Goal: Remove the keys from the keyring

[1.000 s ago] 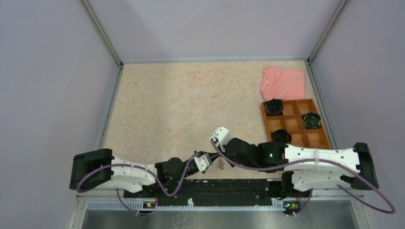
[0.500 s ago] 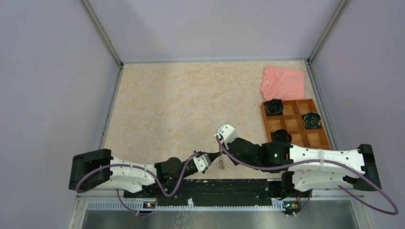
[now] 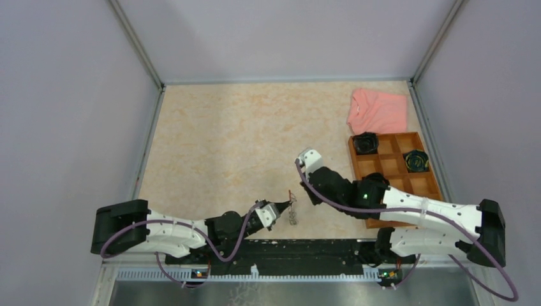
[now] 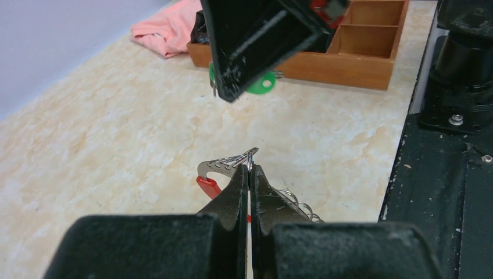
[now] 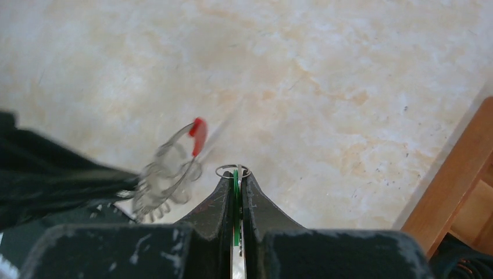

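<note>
My left gripper (image 3: 288,205) is shut on the thin grey keyring (image 4: 229,162), pinching the hoop well above the table. The hoop's red sleeve (image 4: 207,185) sticks out behind my fingertips. Small silvery keys and rings (image 4: 295,202) hang off it to the front and show in the top view (image 3: 294,217). My right gripper (image 3: 306,193) is shut on the green-headed key (image 5: 236,177), whose small split ring (image 5: 232,170) shows at the fingertips. That key is apart from the keyring (image 5: 174,160), which looks blurred in the right wrist view. The green head also shows in the left wrist view (image 4: 263,85).
A wooden compartment tray (image 3: 353,163) stands to the right with black coiled bundles (image 3: 366,143) in some cells. A pink cloth (image 3: 377,109) lies behind it. Grey walls enclose the table. The black base rail (image 4: 442,192) runs along the near edge.
My right gripper has drawn back and to the right, away from my left gripper, taking the green-headed key with it. The keyring stays pinched in my left gripper.
</note>
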Controlling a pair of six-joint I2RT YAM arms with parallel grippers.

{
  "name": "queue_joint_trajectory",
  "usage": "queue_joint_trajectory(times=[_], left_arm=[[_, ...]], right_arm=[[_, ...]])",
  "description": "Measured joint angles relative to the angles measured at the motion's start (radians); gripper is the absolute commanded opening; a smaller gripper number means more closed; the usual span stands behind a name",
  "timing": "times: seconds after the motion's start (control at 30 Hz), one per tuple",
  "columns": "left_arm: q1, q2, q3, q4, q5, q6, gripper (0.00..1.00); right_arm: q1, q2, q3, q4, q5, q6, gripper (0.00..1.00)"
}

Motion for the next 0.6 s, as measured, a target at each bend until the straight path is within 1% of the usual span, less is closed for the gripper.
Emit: queue_joint_trajectory(times=[0.17, 0.3, 0.37, 0.47, 0.6], left_arm=[[0.013, -0.025, -0.027, -0.011, -0.054, -0.038, 0.00], [0.053, -0.069, -0.032, -0.036, -0.066, -0.080, 0.00], [0.083, -0.106, -0.035, -0.064, -0.064, -0.108, 0.00], [0.135, -0.166, -0.037, -0.118, -0.057, -0.151, 0.00], [0.207, -0.232, -0.037, -0.207, -0.034, -0.204, 0.00]], right_arm=[[-0.262, 0.014, -0.098, 0.188, -0.121, 0.021, 0.00], [-0.413, 0.101, -0.150, 0.385, -0.205, 0.052, 0.00], [-0.465, 0.169, -0.171, 0.478, -0.242, 0.069, 0.01], [-0.506, 0.259, -0.183, 0.573, -0.269, 0.085, 0.04], [-0.542, 0.342, -0.183, 0.679, -0.285, 0.099, 0.14]])
